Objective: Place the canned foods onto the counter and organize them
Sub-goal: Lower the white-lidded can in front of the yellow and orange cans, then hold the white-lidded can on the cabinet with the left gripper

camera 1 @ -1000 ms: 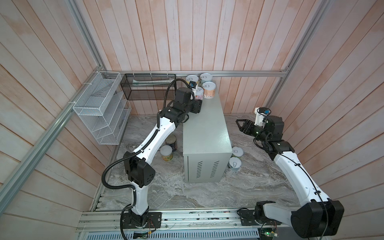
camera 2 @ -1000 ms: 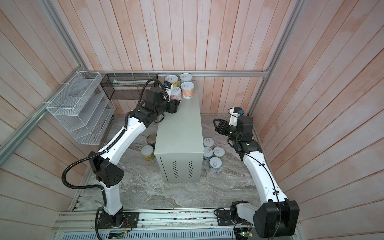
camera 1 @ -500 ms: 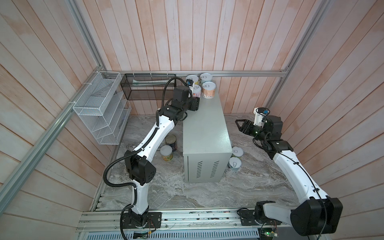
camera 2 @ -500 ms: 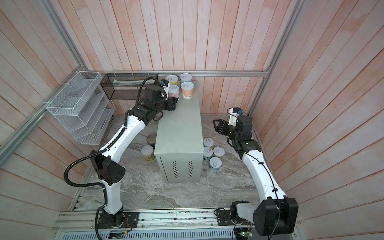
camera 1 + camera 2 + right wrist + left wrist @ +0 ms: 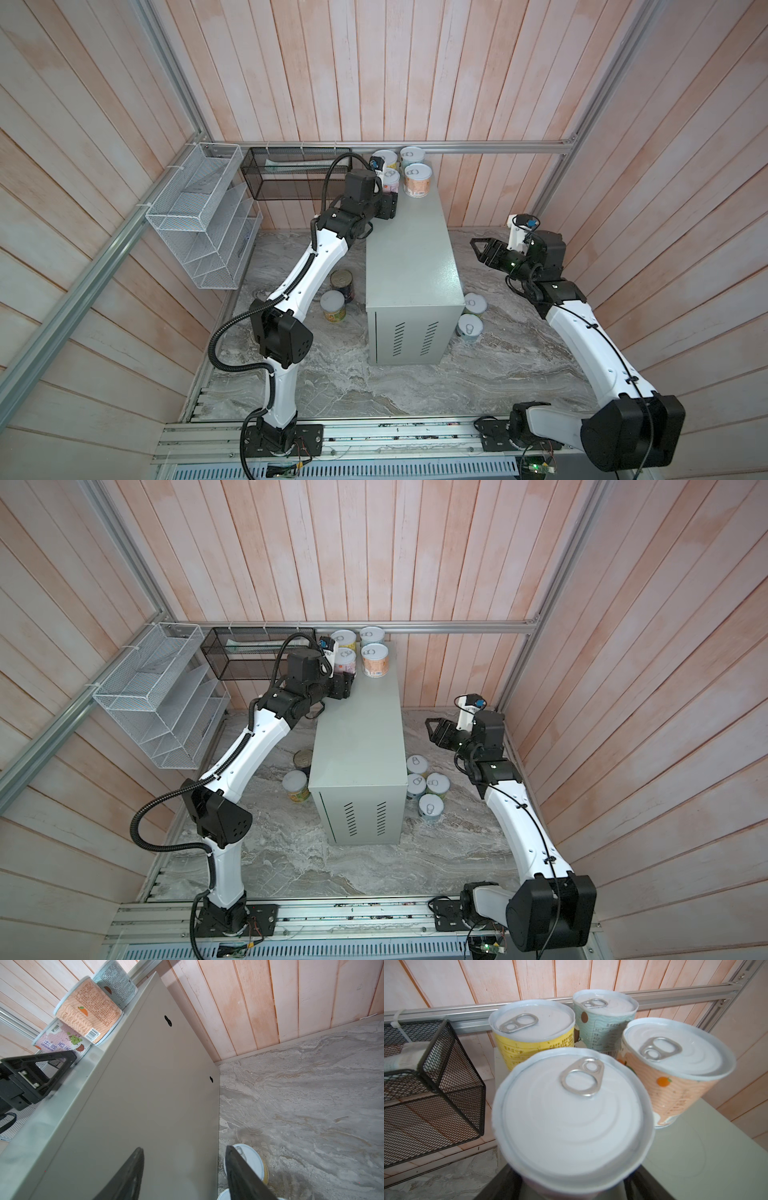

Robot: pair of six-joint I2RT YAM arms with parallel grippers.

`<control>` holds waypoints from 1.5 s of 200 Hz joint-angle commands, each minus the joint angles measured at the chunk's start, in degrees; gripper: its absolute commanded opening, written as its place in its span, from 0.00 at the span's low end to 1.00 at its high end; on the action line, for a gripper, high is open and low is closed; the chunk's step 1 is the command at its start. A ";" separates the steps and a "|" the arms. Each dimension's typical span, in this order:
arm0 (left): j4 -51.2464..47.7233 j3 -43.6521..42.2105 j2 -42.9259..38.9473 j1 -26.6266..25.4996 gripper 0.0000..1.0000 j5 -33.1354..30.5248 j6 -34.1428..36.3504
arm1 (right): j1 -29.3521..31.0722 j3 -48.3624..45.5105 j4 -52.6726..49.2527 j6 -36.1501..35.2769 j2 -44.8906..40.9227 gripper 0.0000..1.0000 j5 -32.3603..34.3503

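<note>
Tin with pink label (image 5: 571, 1115) stands far-left on counter (image 5: 411, 257) between jaws of left tool (image 5: 391, 195), grip unclear; right tool (image 5: 184, 1149) spread, empty; probably rigid, light, slick-sided: pinch across mid-wall.

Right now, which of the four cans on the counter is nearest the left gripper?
The purple can: it stands between the left gripper's jaws; the yellow can, pale-blue can and peach can stand clear.

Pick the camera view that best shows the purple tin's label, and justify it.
The right wrist view: the purple tin presents its label side-on, so its lettering and fruit pictures show. The left wrist view gives only its lid; both top views show mostly the lid, small.
</note>
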 commanded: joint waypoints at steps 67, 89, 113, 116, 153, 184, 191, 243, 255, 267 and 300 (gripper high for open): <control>-2.23 5.94 5.01 0.22 0.77 1.05 0.32 | -0.13 1.03 0.64 -0.07 0.28 0.62 -0.70; -1.84 6.15 5.28 0.22 0.77 0.99 0.35 | -0.13 1.11 0.61 -0.16 0.38 0.62 -0.69; -1.93 6.25 5.45 0.46 0.77 -0.03 0.14 | -0.13 1.15 0.79 -0.08 0.63 0.62 -0.70; -1.93 6.25 5.45 0.54 0.77 0.12 0.09 | -0.13 1.12 0.79 0.00 0.73 0.62 -0.82; -1.67 6.53 5.98 1.17 0.77 1.51 -0.72 | -0.09 1.21 0.99 0.36 1.00 0.62 -1.35; -1.41 6.69 6.27 1.10 0.77 1.86 -0.82 | -0.13 1.24 0.75 0.19 0.64 0.62 -0.96; -1.44 6.69 6.33 1.12 0.77 2.00 -0.80 | -0.13 1.20 0.63 0.19 0.67 0.62 -0.96; -1.79 6.28 5.74 1.10 0.77 1.19 -0.42 | -0.13 1.11 1.05 0.47 0.63 0.62 -1.33; -1.93 6.27 5.72 1.10 0.78 0.72 0.29 | -0.04 1.07 1.12 0.45 0.63 0.62 -1.31; -2.02 6.15 5.62 1.11 0.80 0.65 1.00 | 0.02 1.20 0.91 0.45 0.67 0.62 -1.38; -1.89 5.59 4.97 0.96 0.92 0.45 1.61 | 0.15 1.03 0.77 0.45 0.24 0.63 -1.37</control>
